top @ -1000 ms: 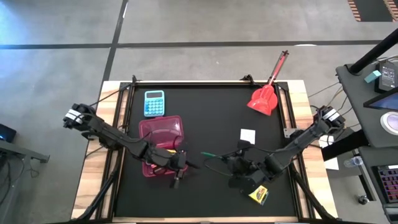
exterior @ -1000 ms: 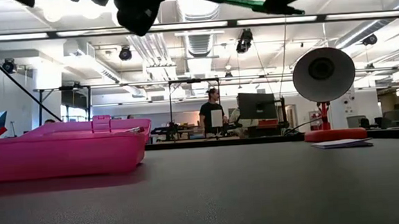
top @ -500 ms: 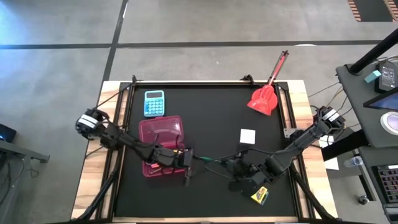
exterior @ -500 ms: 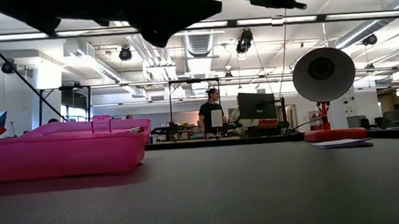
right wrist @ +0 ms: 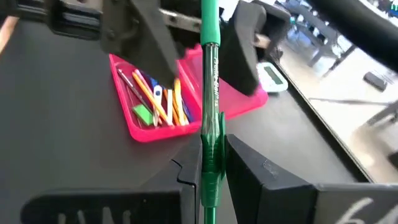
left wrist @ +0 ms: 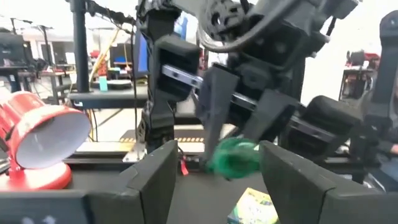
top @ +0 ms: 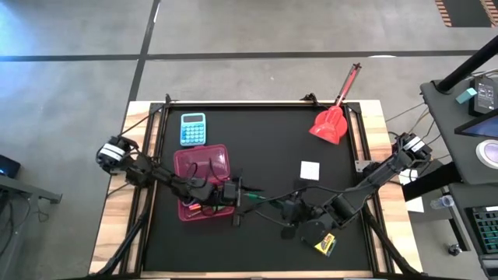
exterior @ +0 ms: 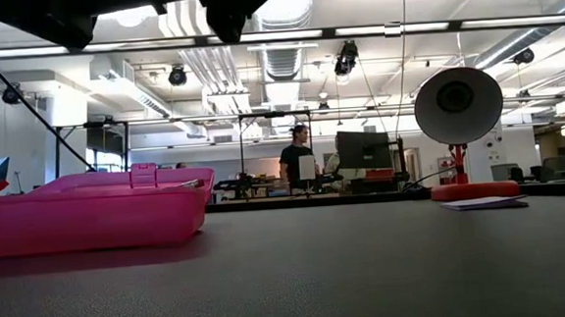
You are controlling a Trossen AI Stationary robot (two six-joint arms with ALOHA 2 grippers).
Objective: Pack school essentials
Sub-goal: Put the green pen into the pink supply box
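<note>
A thin green pen (top: 257, 196) hangs level in the air between my two grippers, above the table's near middle. My right gripper (top: 282, 204) is shut on it. My left gripper (top: 238, 194) is open and faces it. Its fingers (left wrist: 158, 177) stand on either side of the pen's free end (left wrist: 233, 155) without touching it. An open pink box (top: 204, 177) left of the pen holds orange, pink and green pencils (right wrist: 158, 99). A yellow-green crayon box (top: 324, 244) lies on the table under the right arm. My right gripper pinches the green pen's barrel (right wrist: 210, 146) between its two fingers (right wrist: 245, 171). The pen runs along the fingers, and most of its length sticks out ahead toward the table's left. It is lifted clear and lies about level.
A blue calculator (top: 193, 128) lies at the far left, a red desk lamp (top: 331, 120) at the far right and a white note (top: 310, 169) right of centre. In the low view the pink box (exterior: 89, 210) stands at left. A person stands in the room beyond.
My left gripper has moved toward the table's right, up to the pen, and its open fingers now flank the pen's free end. My right gripper has carried the pen slightly left and upward, and the pen has risen out of the low view's top.
</note>
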